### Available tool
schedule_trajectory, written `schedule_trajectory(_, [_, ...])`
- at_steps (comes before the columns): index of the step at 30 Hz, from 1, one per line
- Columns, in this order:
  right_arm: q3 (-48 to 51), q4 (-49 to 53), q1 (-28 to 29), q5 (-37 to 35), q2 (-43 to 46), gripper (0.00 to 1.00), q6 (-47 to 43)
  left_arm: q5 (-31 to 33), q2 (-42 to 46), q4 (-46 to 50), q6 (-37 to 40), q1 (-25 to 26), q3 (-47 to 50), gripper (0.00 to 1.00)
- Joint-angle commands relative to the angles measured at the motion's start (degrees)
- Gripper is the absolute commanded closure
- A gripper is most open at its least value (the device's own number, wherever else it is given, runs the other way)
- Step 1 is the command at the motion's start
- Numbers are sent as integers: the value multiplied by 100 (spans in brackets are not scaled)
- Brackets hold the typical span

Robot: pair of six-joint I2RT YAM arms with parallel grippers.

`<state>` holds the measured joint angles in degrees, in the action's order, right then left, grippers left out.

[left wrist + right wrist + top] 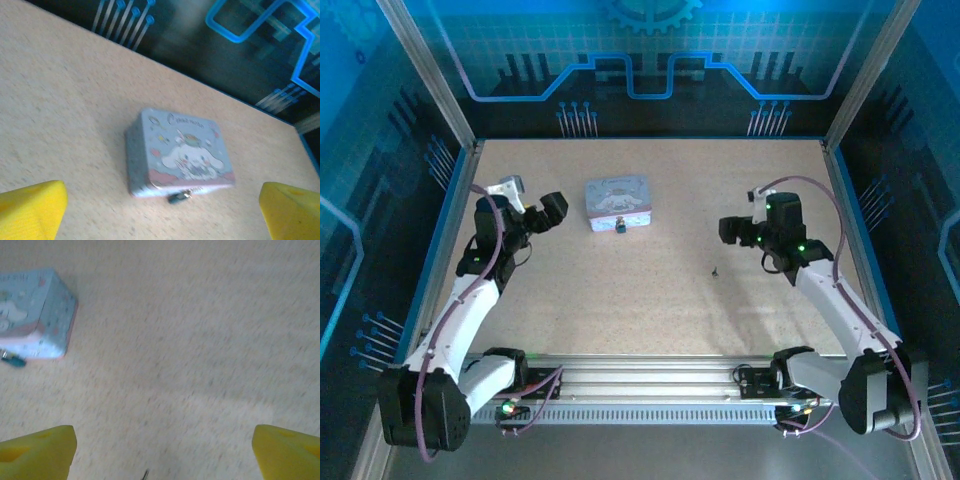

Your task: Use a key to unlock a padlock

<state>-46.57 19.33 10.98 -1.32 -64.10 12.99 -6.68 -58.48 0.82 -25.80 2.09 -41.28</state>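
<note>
Top view: on the table point(650, 320), the tin box point(617, 203) lies at 11 o'clock from centre, with the padlock point(620, 227) touching its 6 o'clock edge. The key point(716, 270) lies flat, well apart, at 4 o'clock from the padlock. The left gripper point(552, 212) hovers at the box's 9 o'clock, and the right gripper point(728, 230) at its 3 o'clock, near the key. Left wrist view: the yellow left fingers point(30, 210) are spread wide and released, grasping nothing, with the box and padlock ahead at 12 o'clock. Right wrist view: the right fingers point(35, 452) are likewise spread and empty. The key is between them at 6 o'clock and the padlock at 10 o'clock.
</note>
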Motion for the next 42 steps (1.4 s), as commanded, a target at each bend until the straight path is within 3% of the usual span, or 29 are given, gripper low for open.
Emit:
schedule_trajectory(1, [-216, 1423, 162, 343, -180, 13, 380, -553, 68, 277, -666, 314, 78, 1])
schedule_trajectory(6, [-250, 1833, 421, 577, -720, 25, 683, -493, -82, -20, -998, 924, 288, 1])
schedule_trajectory(12, [-215, 1591, 489, 826, -1465, 38, 985, -437, -368, -487, -1241, 1297, 384, 1])
schedule_trajectory(24, [-567, 1446, 617, 579, -2530, 55, 1310, -441, -562, -554, -1275, 1479, 305, 1])
schedule_trajectory(42, [-642, 1480, 724, 431, -2915, 72, 1345, -422, -587, -464, -1244, 1488, 234, 1])
